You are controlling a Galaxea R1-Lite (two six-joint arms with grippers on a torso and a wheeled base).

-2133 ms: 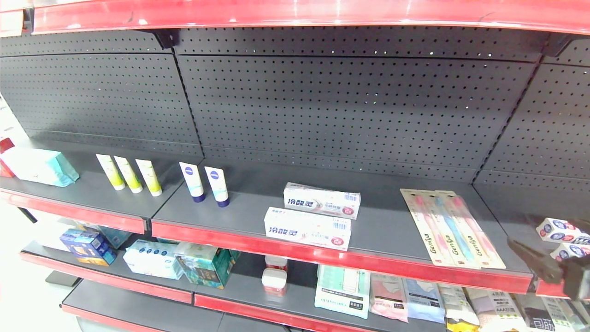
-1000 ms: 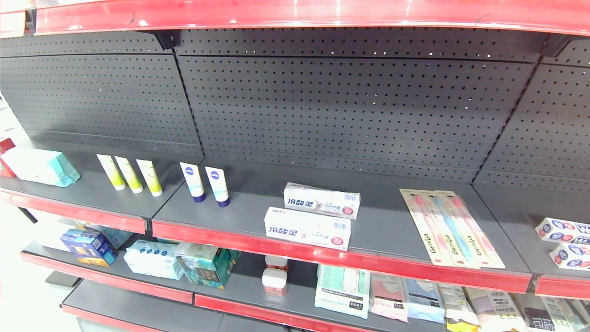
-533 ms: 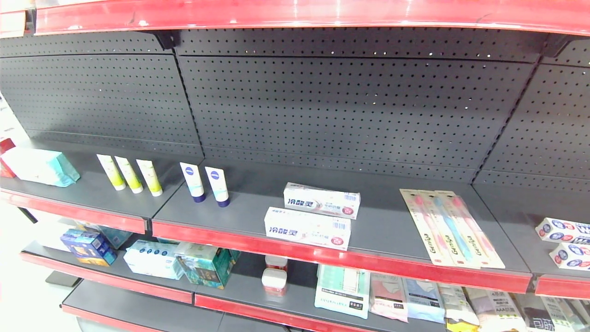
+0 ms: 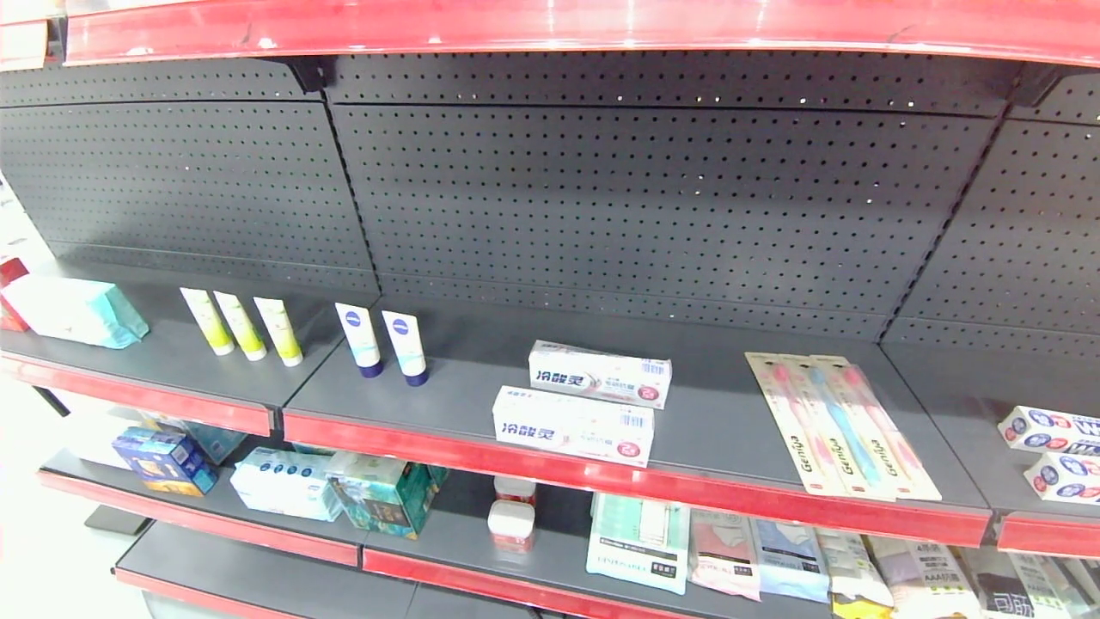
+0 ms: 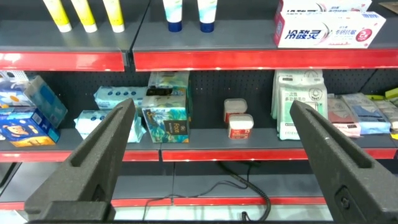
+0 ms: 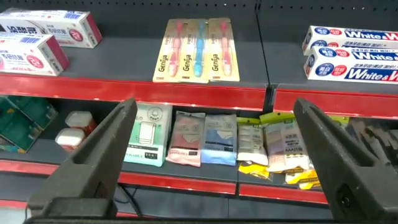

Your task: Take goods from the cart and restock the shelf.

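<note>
shelf (image 4: pixel 713 404): toothpaste (image 4: pixel 574 425) mid, toothbrushes (image 4: pixel 842 430) to its right, bare deck between. left gripper (image 5: pixel 211 104) and right gripper (image 6: pixel 212 102) both spread wide, nothing held, facing shelf front. judged step: fetch next item from cart; grip it squarely, carry level
</note>
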